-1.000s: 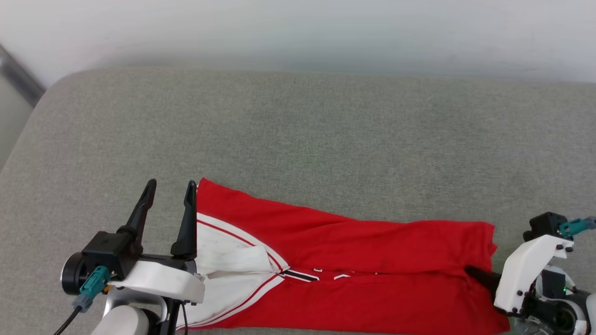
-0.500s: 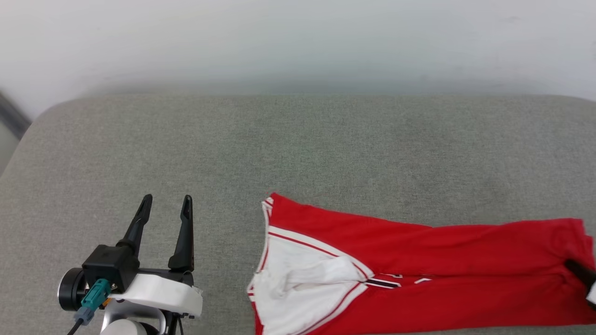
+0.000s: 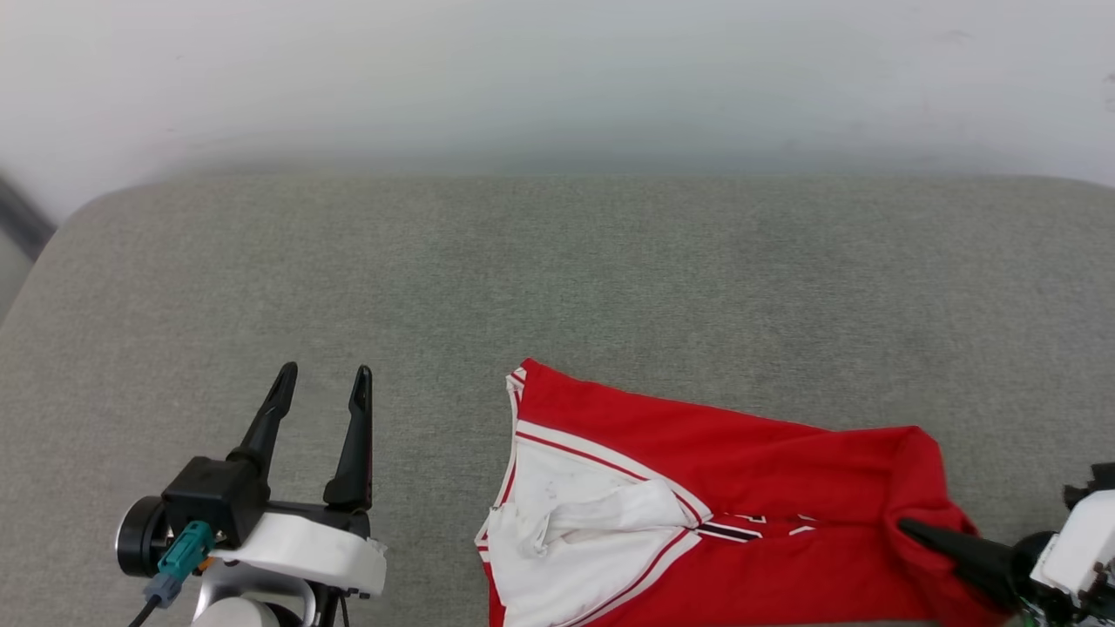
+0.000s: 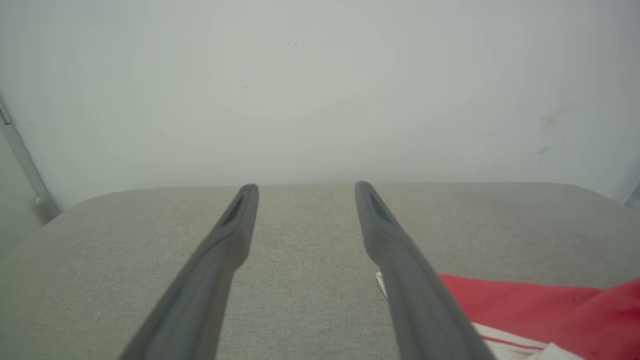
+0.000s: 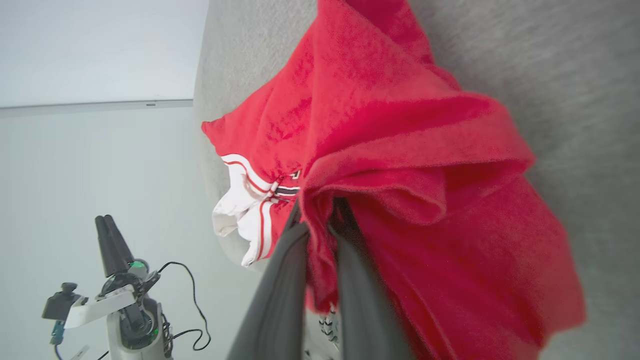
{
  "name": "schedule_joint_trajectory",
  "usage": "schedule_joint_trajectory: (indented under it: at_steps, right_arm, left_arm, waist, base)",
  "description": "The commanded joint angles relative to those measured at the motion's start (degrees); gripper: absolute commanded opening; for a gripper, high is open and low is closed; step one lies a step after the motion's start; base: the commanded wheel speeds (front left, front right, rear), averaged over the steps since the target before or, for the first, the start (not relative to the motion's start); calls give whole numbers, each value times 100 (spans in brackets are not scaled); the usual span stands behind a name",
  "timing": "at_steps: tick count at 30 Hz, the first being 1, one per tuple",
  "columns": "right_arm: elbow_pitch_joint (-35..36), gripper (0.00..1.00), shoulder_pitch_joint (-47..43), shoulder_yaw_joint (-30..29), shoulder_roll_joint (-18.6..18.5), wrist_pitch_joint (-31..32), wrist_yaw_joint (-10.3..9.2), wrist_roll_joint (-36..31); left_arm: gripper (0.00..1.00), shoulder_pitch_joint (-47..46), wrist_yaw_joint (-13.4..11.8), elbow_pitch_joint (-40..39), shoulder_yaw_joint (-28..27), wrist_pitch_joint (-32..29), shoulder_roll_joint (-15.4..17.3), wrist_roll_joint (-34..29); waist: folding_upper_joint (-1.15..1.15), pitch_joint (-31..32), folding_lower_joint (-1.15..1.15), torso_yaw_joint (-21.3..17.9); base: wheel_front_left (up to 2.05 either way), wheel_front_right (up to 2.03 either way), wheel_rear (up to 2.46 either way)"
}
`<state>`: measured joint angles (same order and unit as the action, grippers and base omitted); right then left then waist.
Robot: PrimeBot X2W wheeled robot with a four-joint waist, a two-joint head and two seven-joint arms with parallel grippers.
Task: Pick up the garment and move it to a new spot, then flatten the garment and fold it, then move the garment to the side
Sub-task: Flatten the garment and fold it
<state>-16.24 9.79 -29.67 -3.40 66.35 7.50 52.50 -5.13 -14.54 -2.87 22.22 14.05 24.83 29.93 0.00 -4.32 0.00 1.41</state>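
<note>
Red jersey garment (image 3: 766, 470) bunched — R gripper (image 5: 320, 220) pinching hem, prob.

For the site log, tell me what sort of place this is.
Probably a plain indoor room: a grey fabric cushion, like a sofa seat or mattress, against a bare white wall, with a red shirt on it.

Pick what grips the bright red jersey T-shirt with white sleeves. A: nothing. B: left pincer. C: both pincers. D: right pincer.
D: the right pincer is shut on a bunched fold of the bright red jersey T-shirt, while the left pincer stands open, apart from it, above the grey fabric cushion.
</note>
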Motion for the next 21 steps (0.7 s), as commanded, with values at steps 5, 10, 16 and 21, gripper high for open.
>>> schedule_joint_trajectory:
  at_steps: [5,10,16,21]
  right_arm:
    - [-468,0,240,821,57,77,-2,1726]
    - [-540,0,417,2144,59,-527,-2,2814]
    - [-615,0,741,3610,54,-1480,-1,3474]
    - [-818,0,1009,4400,52,-2181,-1,3050]
  left_arm:
    - [100,-199,94,24,45,-13,14,13]
    - [100,-279,132,104,92,-10,-65,45]
    - [100,-360,178,188,97,15,-92,53]
    - [100,-444,200,245,89,37,-132,51]
  waist:
    - [0,-78,0,214]
    - [0,-107,0,404]
    - [0,-176,0,563]
    - [0,-306,0,634]
  base:
    - [0,0,0]
    - [0,0,0]
    - [0,0,0]
    - [0,0,0]
